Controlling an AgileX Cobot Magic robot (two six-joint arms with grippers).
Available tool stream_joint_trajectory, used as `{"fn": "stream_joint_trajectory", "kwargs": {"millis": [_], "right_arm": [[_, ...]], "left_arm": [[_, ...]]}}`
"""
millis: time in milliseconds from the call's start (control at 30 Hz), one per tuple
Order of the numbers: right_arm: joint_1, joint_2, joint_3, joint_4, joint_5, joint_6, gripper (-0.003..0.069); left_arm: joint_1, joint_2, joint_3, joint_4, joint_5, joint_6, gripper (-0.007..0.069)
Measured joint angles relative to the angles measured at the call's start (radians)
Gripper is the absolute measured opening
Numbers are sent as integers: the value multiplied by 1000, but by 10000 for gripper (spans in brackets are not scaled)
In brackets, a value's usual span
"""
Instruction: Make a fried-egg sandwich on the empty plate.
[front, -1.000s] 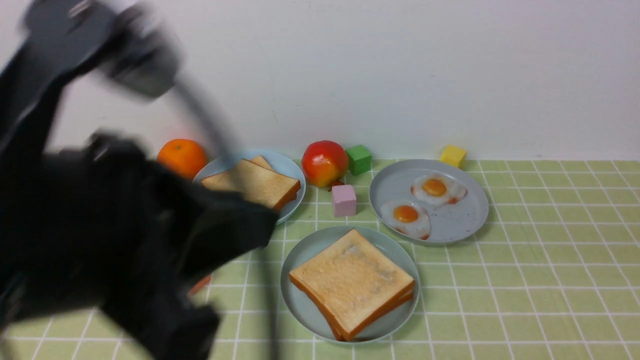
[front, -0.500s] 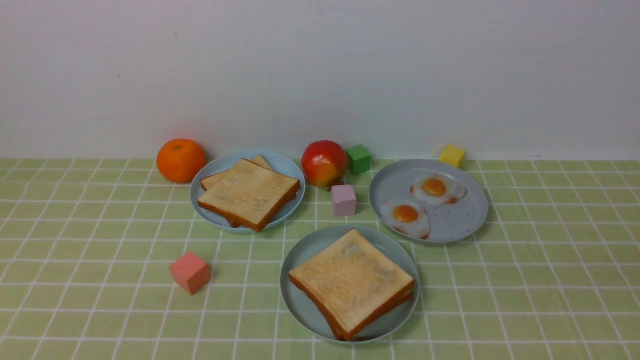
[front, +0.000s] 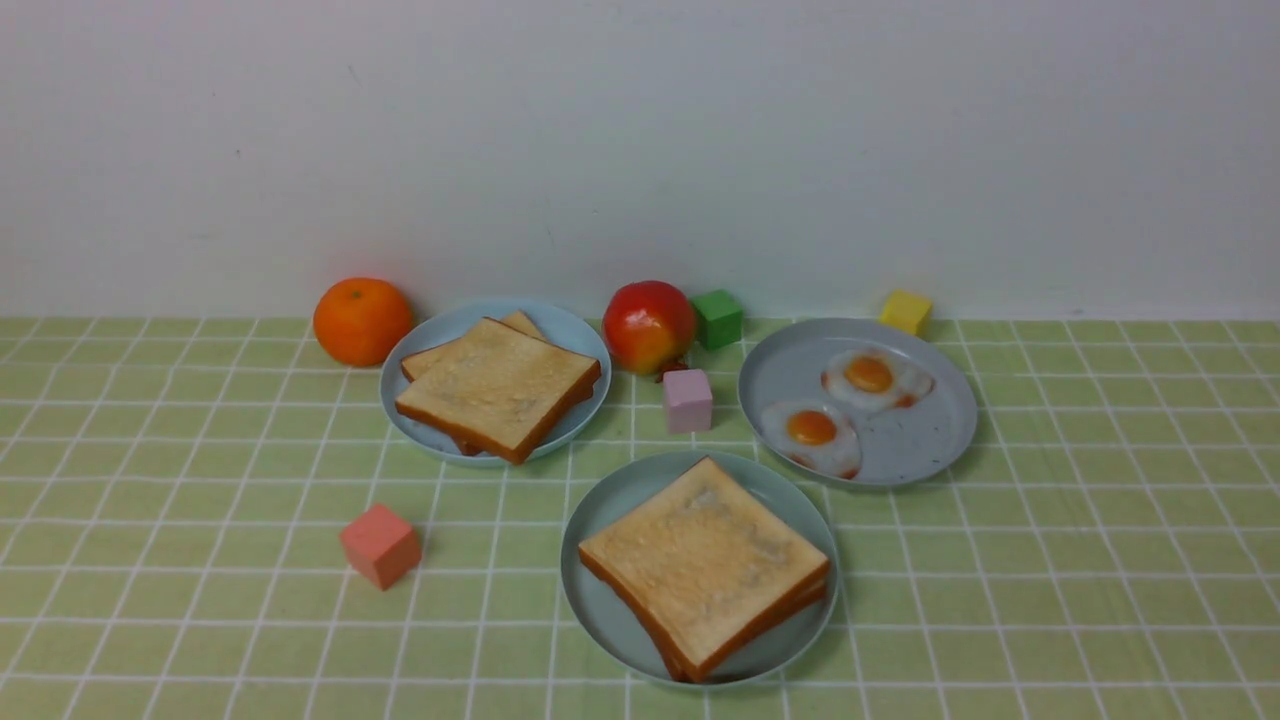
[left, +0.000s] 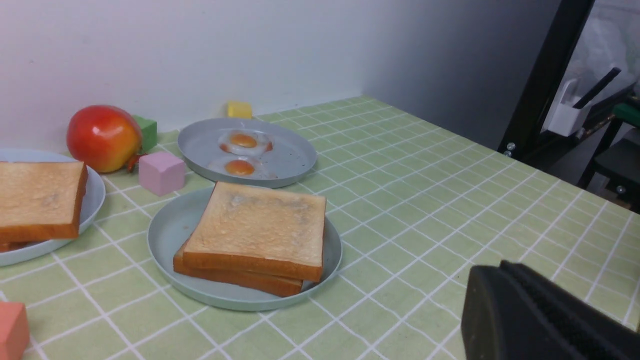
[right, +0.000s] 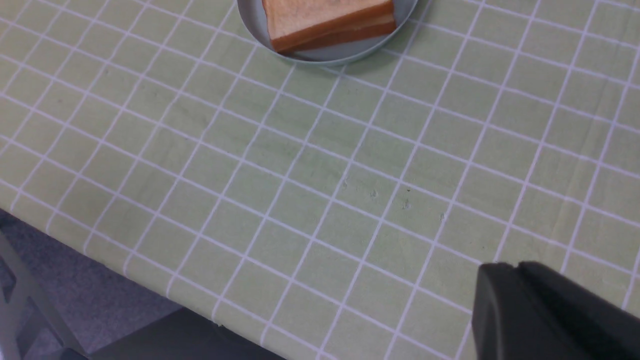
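Front view gives me the desk (front: 1100, 560) with no arm in it. Nearest its front edge, about midway across, sits the pale teal plate (front: 600, 600) carrying the sandwich (front: 705, 565): two toast slices stacked, the top one slightly askew; I cannot see any egg between them. Toward the left front lies a salmon cube (front: 380, 545). Farther back, a light blue plate (front: 570, 335) holds two more toast slices (front: 497, 388), and a greyer plate (front: 920, 440) to the right holds two fried eggs (front: 812, 430). A pink cube (front: 688, 400) sits between those plates. Along the far edge I see an orange (front: 362, 320), a pomegranate (front: 649, 326), a green cube (front: 718, 318) and a yellow cube (front: 906, 311). My left fingers (left: 540, 320) are together, holding nothing. My right fingers (right: 550, 315) show only as a dark block; I cannot tell their state.
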Motion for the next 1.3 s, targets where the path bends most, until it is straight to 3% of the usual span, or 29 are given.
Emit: {"fn": "stream_joint_trajectory", "kwargs": {"millis": [133, 167, 367, 500, 767, 1300], "right_arm": [[-79, -6, 13, -22, -28, 0, 59], [-151, -26, 30, -31, -74, -7, 53], [-501, -256, 323, 38, -485, -164, -12], [-626, -411, 582, 111, -719, -211, -13], [-666, -486, 862, 145, -850, -179, -13], [-666, -486, 865, 145, -855, -164, -8]], "left_arm": [[0, -1, 1, 1, 5, 0, -13], [0, -1, 1, 1, 5, 0, -13], [0, -2, 1, 3, 6, 0, -13], [0, -2, 1, 3, 6, -1, -13], [0, -2, 1, 3, 7, -2, -11], [0, -2, 2, 3, 9, -3, 0]]}}
